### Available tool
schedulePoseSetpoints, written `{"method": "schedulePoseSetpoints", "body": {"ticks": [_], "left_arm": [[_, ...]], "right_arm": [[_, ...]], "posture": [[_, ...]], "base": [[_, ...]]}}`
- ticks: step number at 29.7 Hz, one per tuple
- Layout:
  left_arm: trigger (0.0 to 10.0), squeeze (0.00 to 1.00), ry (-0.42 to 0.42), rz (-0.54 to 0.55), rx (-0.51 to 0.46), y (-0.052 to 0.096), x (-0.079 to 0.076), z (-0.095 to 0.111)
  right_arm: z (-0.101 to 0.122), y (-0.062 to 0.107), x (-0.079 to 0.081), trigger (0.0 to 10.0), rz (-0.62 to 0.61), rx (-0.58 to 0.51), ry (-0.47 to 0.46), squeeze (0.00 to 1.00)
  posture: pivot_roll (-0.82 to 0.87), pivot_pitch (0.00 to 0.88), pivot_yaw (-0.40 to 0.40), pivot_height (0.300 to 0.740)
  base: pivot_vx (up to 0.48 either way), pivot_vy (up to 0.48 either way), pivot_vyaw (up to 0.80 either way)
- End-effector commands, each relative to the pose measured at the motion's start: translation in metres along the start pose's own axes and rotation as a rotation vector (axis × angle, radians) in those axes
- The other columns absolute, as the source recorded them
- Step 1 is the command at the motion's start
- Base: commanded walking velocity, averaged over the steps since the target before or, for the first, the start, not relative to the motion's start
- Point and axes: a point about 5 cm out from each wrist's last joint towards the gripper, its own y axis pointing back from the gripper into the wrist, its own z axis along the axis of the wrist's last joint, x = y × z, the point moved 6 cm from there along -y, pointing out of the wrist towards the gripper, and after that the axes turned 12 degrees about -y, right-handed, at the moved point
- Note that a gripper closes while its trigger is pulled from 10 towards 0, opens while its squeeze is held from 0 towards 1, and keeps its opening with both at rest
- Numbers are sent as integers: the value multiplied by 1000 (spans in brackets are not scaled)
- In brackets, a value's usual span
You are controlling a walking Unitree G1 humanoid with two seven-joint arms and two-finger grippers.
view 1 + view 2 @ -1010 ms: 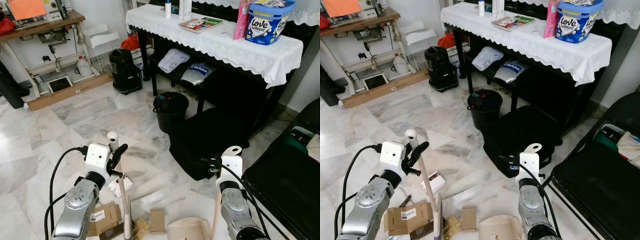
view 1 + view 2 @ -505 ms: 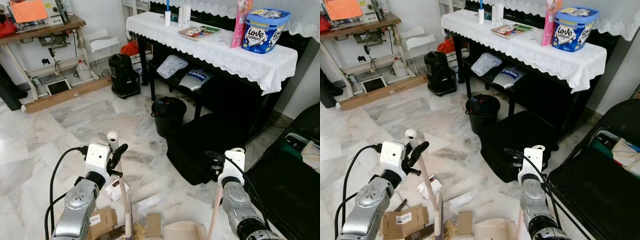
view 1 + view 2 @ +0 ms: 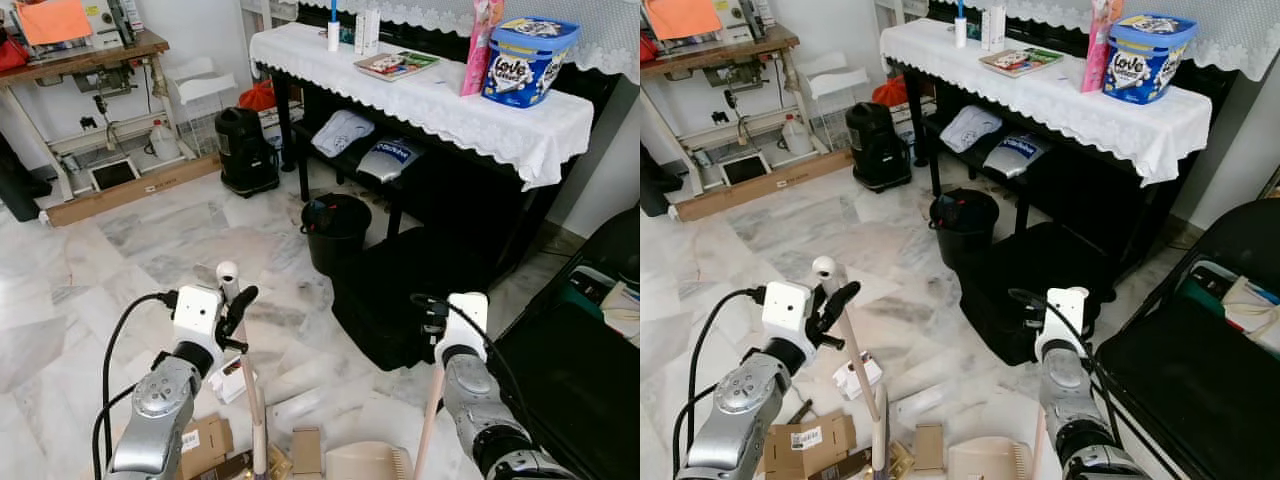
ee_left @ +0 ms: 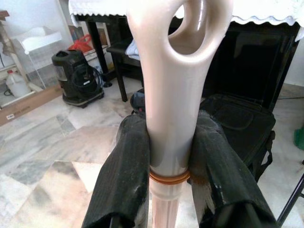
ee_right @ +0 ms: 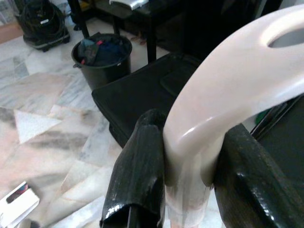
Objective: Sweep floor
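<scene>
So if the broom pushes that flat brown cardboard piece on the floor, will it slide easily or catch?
The cardboard piece looks thin and flattened, so it is probably light and should slide readily on the glossy marble floor. Lying flat, it could slip under the bristles instead of moving ahead. The broom handle, clamped by the left gripper, looks rigid enough to push it.
</scene>
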Motion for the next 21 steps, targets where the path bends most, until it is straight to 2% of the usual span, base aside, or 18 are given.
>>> {"method": "schedulePoseSetpoints", "body": {"ticks": [1,2,3,4,6,9,11,19,21], "left_arm": [[10000,0,-15,23,-40,-3,7,10],[10000,0,-15,23,-40,-3,7,10],[10000,0,-15,25,-40,-2,7,10],[10000,0,-15,26,-40,-2,7,10],[10000,0,-15,31,-42,-1,7,11],[10000,0,-15,32,-42,-1,8,11],[10000,0,-15,37,-43,0,8,11],[10000,0,-13,36,-44,-1,7,11],[10000,0,-12,35,-43,-2,6,10]], "right_arm": [[-42,13,-9,10000,-36,129,-3,0],[-42,13,-9,10000,-36,129,-3,0],[-29,11,-9,10000,-40,68,-10,0],[-26,10,-9,10000,-42,54,-9,0],[-13,9,-7,10000,-35,-11,37,0],[-8,8,-6,10000,-33,-34,34,0],[10,7,-3,10000,-33,-121,34,0],[31,9,5,10000,-3,-231,64,0],[42,10,7,10000,12,-284,55,0]], "posture": [[123,3,94,740],[123,3,94,740],[123,2,94,740],[123,2,94,740],[124,2,92,740],[124,2,92,740],[125,1,90,740],[122,0,87,740],[120,0,86,740]], "base": [[0,0,0],[0,0,0],[0,0,0],[0,0,0],[0,0,0],[0,0,0],[0,0,0],[0,0,0],[0,0,0]]}}
